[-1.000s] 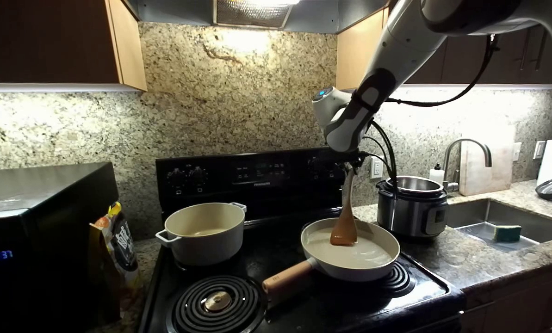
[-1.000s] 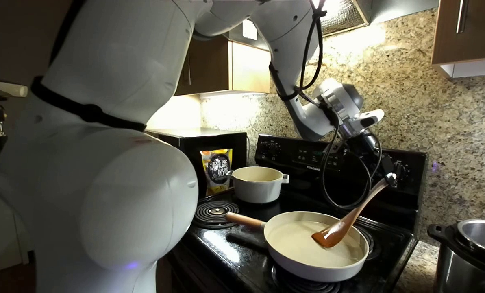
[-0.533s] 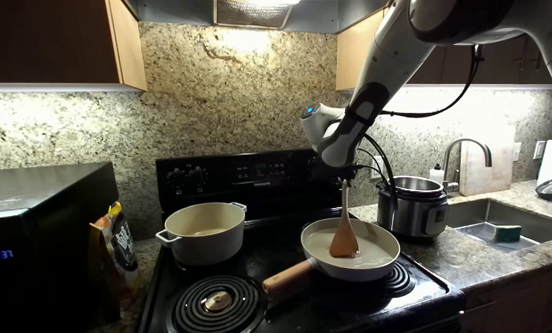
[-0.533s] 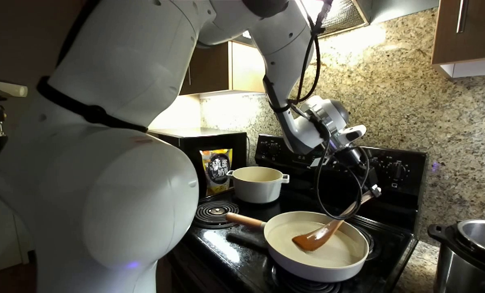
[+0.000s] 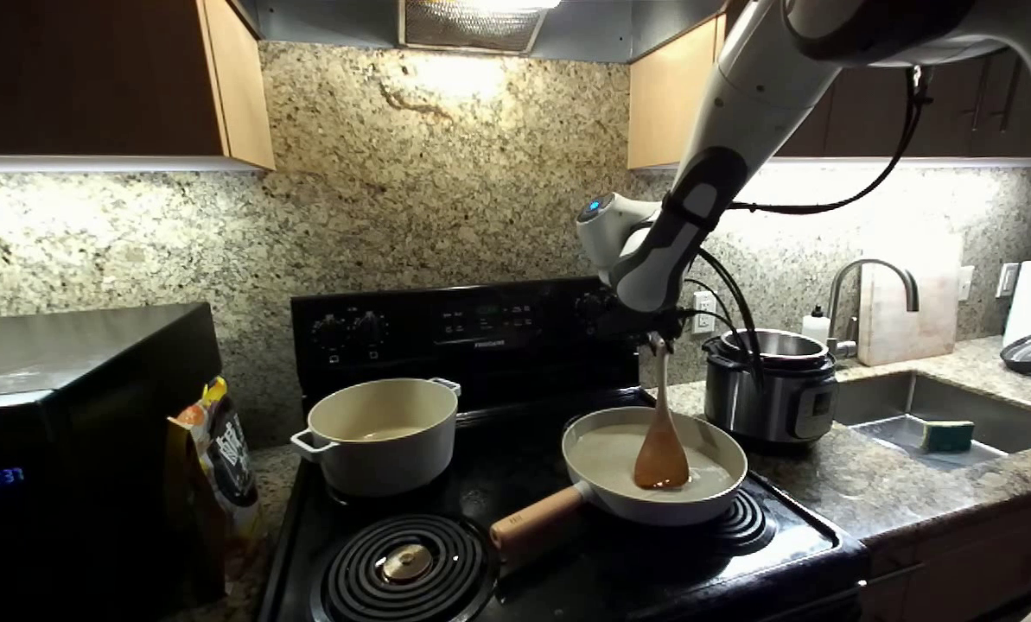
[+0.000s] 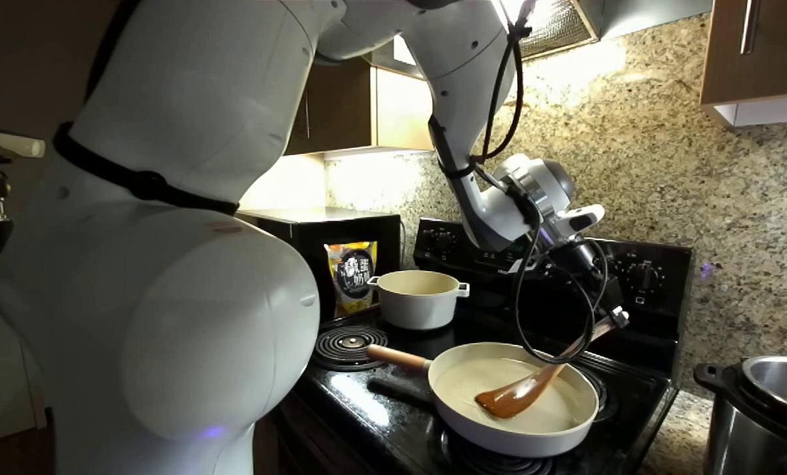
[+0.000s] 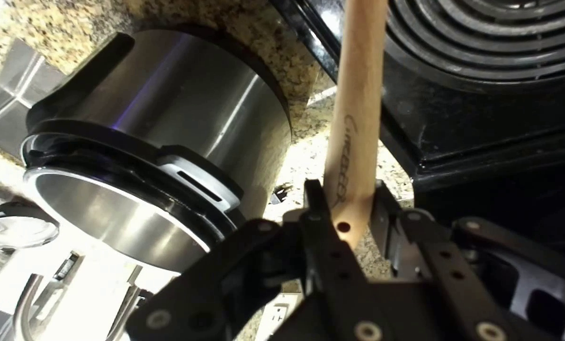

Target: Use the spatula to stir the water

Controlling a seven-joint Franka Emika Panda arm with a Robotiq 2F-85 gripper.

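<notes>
In the wrist view, the spatula [image 7: 356, 109] is cut off by the top edge, the gripper [image 7: 349, 192] by the bottom. In both exterior views, part of the water [image 5: 601, 462] is hidden by the blade [image 5: 660, 458].

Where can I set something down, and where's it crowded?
The counter between stove, steel cooker and sink is bare; so is the coil burner in front of the cream pot, heat unknown. Crowded: the pan, with the spatula the gripper holds.
</notes>
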